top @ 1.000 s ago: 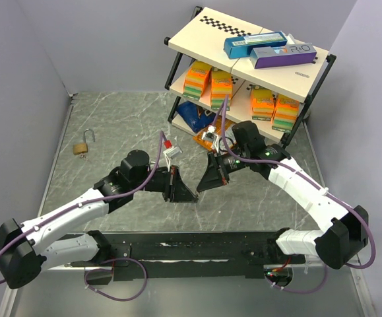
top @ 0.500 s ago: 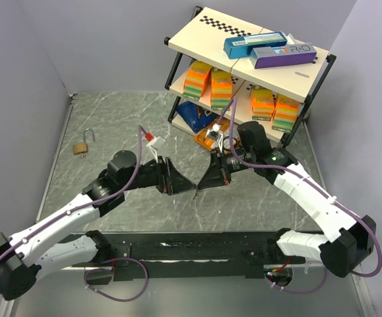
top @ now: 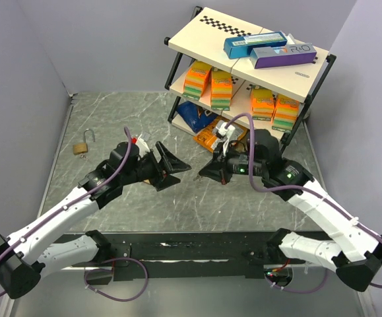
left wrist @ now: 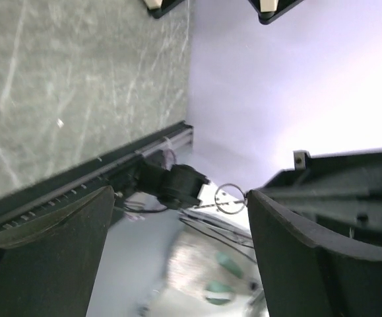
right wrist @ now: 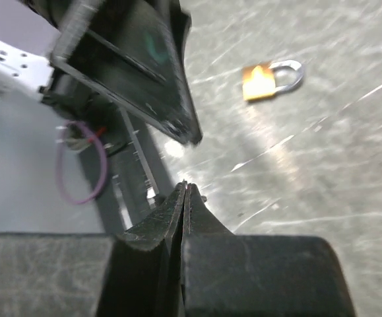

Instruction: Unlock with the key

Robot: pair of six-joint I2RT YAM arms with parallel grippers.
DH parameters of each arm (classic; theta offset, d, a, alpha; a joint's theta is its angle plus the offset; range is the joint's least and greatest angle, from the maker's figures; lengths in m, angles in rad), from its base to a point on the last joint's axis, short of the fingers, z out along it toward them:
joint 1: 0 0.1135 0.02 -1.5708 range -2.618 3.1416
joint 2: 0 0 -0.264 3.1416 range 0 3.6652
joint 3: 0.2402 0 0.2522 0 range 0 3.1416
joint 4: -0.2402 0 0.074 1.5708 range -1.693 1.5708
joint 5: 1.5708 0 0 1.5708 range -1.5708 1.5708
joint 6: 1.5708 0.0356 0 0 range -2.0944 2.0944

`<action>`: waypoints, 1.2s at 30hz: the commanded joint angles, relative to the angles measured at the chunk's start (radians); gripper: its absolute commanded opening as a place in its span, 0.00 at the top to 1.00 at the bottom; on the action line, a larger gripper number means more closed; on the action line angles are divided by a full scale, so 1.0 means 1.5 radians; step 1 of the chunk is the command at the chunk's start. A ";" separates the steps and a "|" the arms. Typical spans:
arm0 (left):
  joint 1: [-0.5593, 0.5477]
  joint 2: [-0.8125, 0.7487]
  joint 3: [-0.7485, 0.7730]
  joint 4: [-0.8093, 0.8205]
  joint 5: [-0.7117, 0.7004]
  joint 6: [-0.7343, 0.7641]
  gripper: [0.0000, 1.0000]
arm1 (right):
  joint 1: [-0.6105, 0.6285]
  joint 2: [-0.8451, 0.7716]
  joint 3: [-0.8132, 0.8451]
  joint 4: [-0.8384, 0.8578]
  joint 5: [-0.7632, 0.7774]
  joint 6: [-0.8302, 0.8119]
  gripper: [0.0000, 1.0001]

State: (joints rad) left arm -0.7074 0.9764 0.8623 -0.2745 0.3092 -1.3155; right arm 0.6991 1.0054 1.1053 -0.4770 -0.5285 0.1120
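compared with a second ago, the left gripper (top: 181,174) sits further toward 11 o'clock, and its jaws, then pressed together, now stand wide and released with nothing between them. the right gripper (top: 202,174), then almost tip to tip with it, is now clearly apart from it at its 3 o'clock, and the right arm's elbow lies further out toward 4 o'clock.

both grippers hang above the middle of the grey marbled desk (top: 111,112), tips pointing at each other. the right wrist view shows the right gripper's fingers (right wrist: 171,211) clenched flat against each other, with the left gripper at their 11 o'clock.

the key is small, but its ring shows in the left wrist view, so i can tell that it sits pinched in that closed tip.

one brass padlock (top: 82,146) with a silver shackle lies on the desk at 9 o'clock from the left gripper, well apart from both arms. a shelf rack (top: 204,36) stands at 1 o'clock, carrying boxes.
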 commanded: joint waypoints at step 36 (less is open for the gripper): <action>0.002 0.036 -0.064 0.154 0.125 -0.376 0.50 | 0.297 -0.003 0.010 0.062 0.390 -0.332 1.00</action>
State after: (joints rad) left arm -0.7036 1.0321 0.7540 -0.0628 0.4625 -1.7523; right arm 1.1240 1.0000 1.1110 -0.4046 0.0196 -0.3305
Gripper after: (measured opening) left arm 0.540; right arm 0.006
